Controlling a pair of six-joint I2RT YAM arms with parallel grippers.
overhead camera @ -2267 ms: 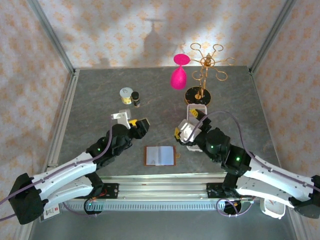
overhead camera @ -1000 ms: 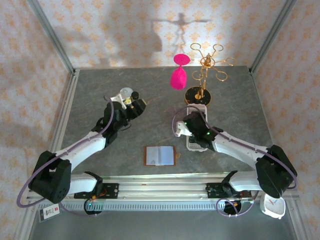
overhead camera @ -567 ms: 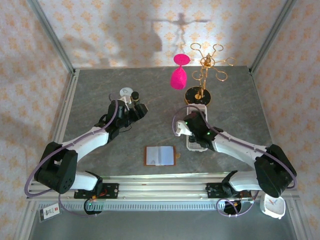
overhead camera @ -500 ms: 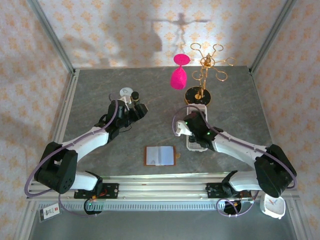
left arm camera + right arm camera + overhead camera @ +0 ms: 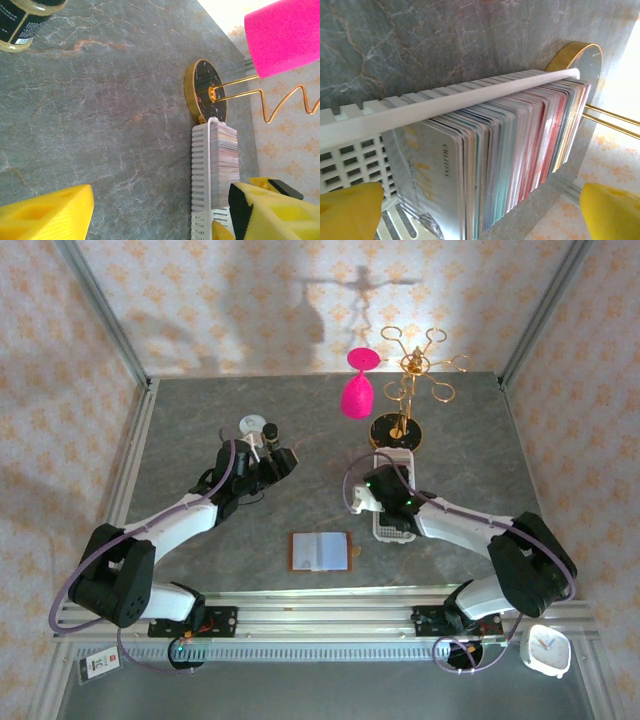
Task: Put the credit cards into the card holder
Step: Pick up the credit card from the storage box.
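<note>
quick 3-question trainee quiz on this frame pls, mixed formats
1. True or false: the card holder lies open on the table.
2. The credit cards are: A) upright in the white tray, B) in the card holder, C) flat on the table.
3. Which gripper's open fingers flank the card stack?
Key: 1 true; 2 A; 3 the right gripper.

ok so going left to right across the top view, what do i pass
white-lidded jar → left gripper → card holder, lying open → pink glass → gold rack → white clock in the near right corner
</note>
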